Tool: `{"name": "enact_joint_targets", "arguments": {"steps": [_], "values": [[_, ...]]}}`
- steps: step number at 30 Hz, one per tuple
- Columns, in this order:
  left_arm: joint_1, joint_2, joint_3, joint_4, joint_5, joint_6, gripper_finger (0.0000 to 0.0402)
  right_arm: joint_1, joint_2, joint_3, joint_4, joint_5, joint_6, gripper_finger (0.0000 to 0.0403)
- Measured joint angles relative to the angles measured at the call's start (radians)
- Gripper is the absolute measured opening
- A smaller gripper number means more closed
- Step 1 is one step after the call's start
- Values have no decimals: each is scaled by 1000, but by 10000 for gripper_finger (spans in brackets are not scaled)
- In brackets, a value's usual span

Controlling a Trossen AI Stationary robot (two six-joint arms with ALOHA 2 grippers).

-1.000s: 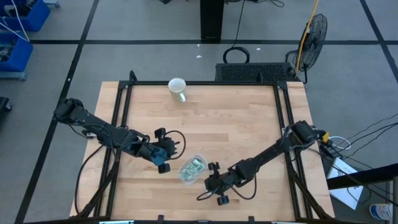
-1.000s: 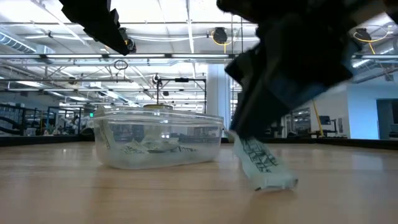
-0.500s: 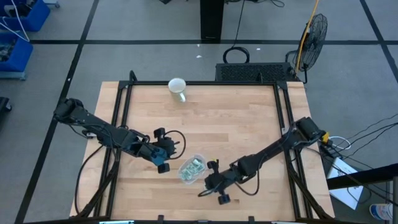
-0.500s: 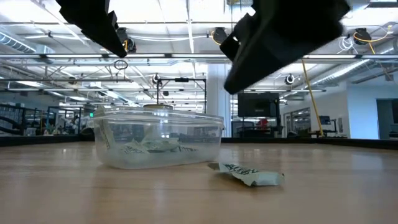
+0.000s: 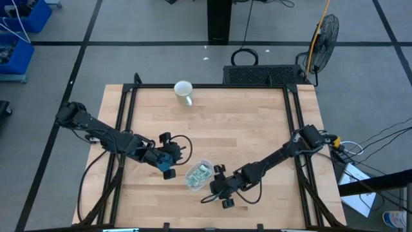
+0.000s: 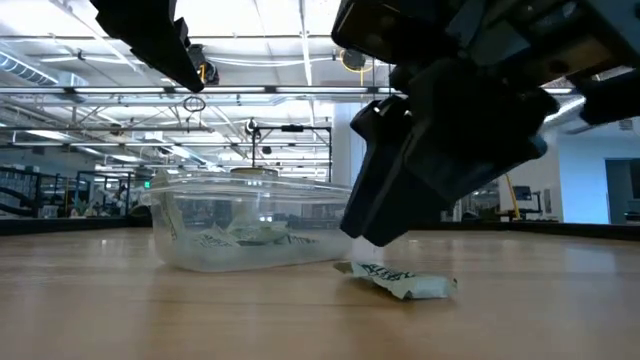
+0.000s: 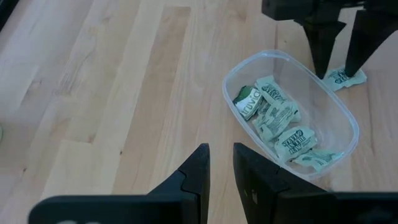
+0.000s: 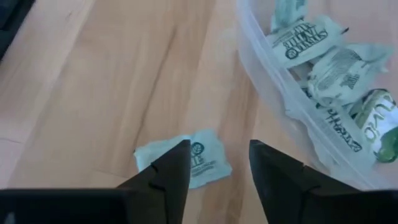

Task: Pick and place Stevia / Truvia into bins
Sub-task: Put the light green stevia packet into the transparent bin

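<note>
You are looking at a light wooden table with a plank grain, edged by a black frame. It stands on a grey floor marked with dark lines. At 1 o'clock from the table, a black pedestal fan stands on the floor. At 12 o'clock, a dark post rises, with a coiled black cable just beside it. At 10 o'clock, blue bins sit on the floor. At 4 o'clock, loose cables trail. In the low view, you see ceiling trusses and bright overhead light.
</note>
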Motion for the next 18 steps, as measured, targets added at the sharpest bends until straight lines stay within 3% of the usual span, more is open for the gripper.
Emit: {"name": "enact_joint_targets", "arguments": {"steps": [7,18], "values": [[0,0,0,0,0,-1,76,-8,2,-10,13,-55,52,138],[0,0,0,0,0,3,76,-16,-1,-105,107,-57,105,109]]}}
